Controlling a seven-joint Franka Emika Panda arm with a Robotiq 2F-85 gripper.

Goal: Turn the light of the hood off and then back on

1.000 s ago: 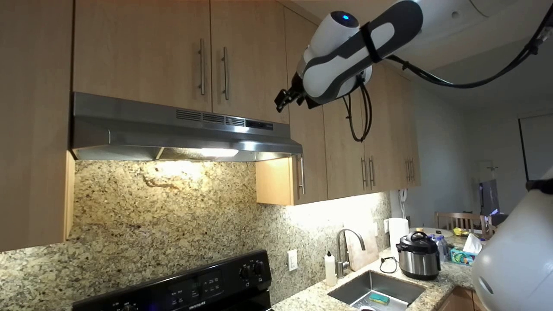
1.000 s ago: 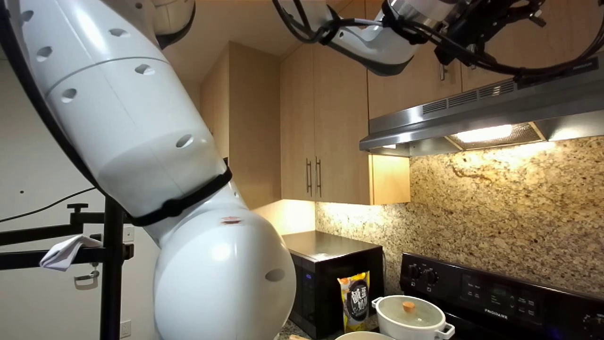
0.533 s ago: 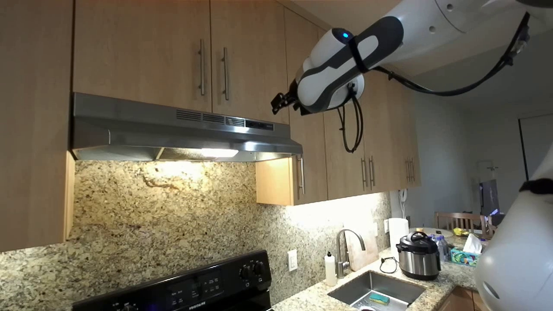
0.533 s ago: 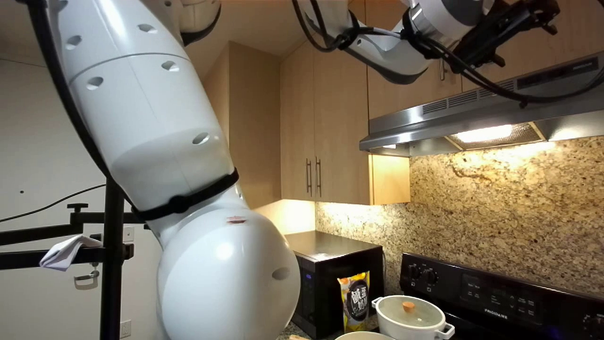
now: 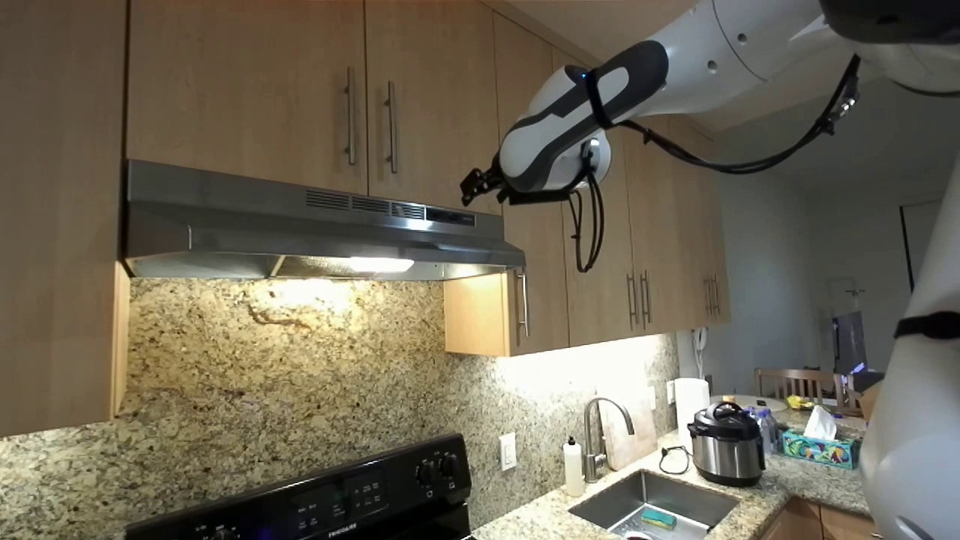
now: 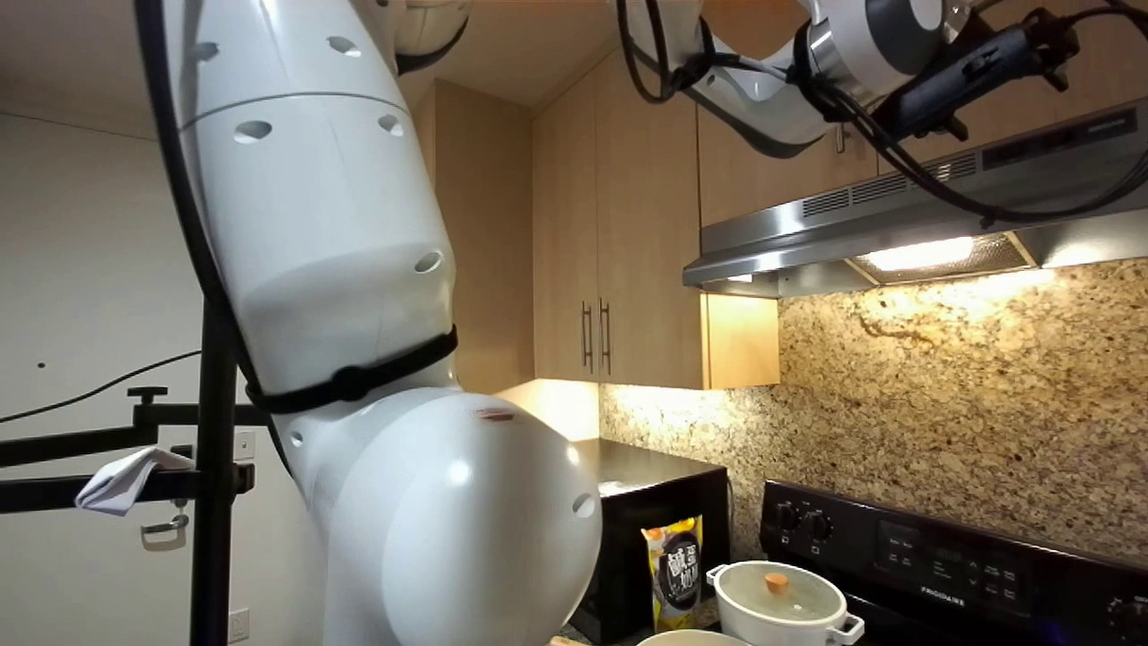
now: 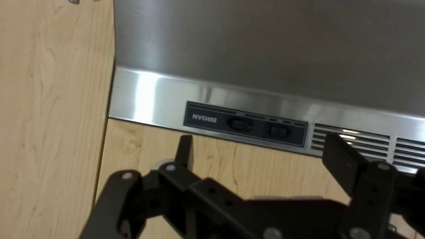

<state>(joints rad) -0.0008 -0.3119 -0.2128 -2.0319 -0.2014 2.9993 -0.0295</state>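
Observation:
The steel range hood (image 5: 300,234) hangs under the wood cabinets and shows in both exterior views (image 6: 897,213). Its lamp (image 5: 384,265) is lit. In the wrist view the hood's dark control panel (image 7: 206,118) appears upside down, with the light switch (image 7: 239,124) and the fan switch (image 7: 279,131) on it. My gripper (image 7: 259,141) is open and empty, fingers spread wide. In the wrist view the panel lies between and beyond the fingertips, apart from them. In an exterior view the gripper (image 5: 474,187) is just above the panel's right end, in front of the cabinets.
Cabinet doors with bar handles (image 5: 392,127) rise above the hood. Black cables (image 5: 589,225) hang below my wrist. The black stove (image 5: 330,495) is beneath, with a white lidded pot (image 6: 780,606) and a microwave (image 6: 664,502) nearby. A sink (image 5: 652,499) lies right of the stove.
My arm has moved left and down in an exterior view, the gripper shifting slightly left toward the hood's panel. The hood lamp is lit in all frames.

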